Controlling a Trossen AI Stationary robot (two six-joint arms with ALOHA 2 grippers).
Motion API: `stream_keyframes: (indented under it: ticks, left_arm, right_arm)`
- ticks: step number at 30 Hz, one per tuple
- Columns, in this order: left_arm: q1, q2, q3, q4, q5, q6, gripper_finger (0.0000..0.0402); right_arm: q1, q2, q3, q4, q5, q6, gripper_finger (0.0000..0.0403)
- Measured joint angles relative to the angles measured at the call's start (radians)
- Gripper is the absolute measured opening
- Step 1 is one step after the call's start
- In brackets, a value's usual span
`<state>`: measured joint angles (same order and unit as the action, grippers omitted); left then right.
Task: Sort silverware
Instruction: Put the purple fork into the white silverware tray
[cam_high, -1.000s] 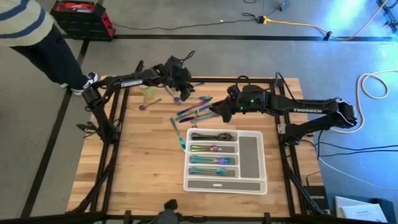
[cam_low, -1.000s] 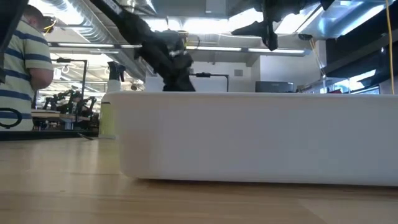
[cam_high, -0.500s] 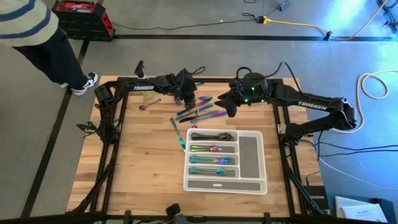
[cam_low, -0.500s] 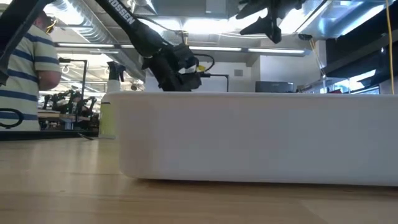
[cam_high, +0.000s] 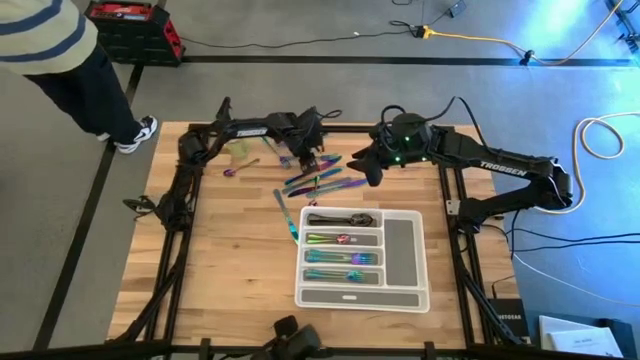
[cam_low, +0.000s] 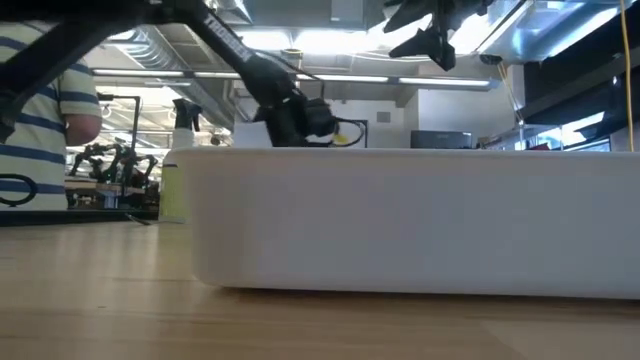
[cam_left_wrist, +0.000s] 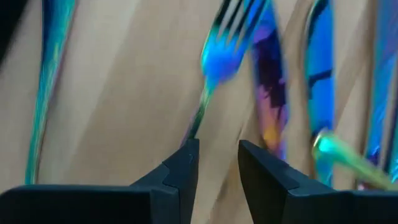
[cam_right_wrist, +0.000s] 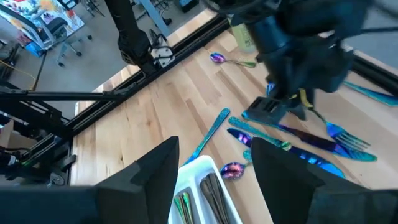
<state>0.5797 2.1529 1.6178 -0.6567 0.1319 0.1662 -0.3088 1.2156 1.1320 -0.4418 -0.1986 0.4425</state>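
Note:
Loose iridescent silverware (cam_high: 320, 178) lies on the wooden table beyond the white compartment tray (cam_high: 404, 250). The tray holds dark spoons (cam_high: 340, 218) and rows of iridescent pieces (cam_high: 342, 258). My left gripper (cam_high: 310, 158) is low over the loose pile and narrowly open. In the left wrist view, my left gripper (cam_left_wrist: 217, 158) has its fingertips right at the handle of a blue fork (cam_left_wrist: 217, 56). My right gripper (cam_high: 366, 172) hangs partly open above the pile's right end, holding nothing. In the right wrist view, my right gripper (cam_right_wrist: 214, 168) looks down on the pile. My left gripper comes from above at the fork's handle (cam_left_wrist: 194, 127), which runs under the tip of one finger (cam_left_wrist: 184, 158). I cannot tell whether the fingers touch it.
A purple spoon (cam_high: 238, 168) lies alone toward the table's left. A blue knife (cam_high: 285, 212) lies beside the tray's left wall. A yellow-green spray bottle (cam_high: 240, 150) stands near the far edge. A person (cam_high: 60, 55) stands off the far left corner.
My left gripper has come almost straight down toward the loose silverware. My right arm drew back a little toward the far edge early on, then held still. The silverware has not visibly moved.

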Motion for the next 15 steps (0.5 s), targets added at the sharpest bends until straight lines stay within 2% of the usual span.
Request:
stream_keyframes:
  ticks: [4, 10, 15]
  left_arm:
    - [0.001, 0.048, 0.072, -0.013, 0.002, 0.043, 0.0098]
    - [-0.016, 0.056, 0.077, -0.103, -0.057, 0.201, 0.0098]
    - [-0.014, 0.062, 0.075, -0.084, -0.049, 0.218, 0.0098]
  right_arm:
    - [0.0, 0.0, 0.0, -0.022, -0.004, 0.004, 0.0186]
    - [0.0, 0.0, 0.0, -0.037, -0.004, 0.017, 0.0186]
    - [0.0, 0.0, 0.0, -0.037, -0.004, 0.017, 0.0186]
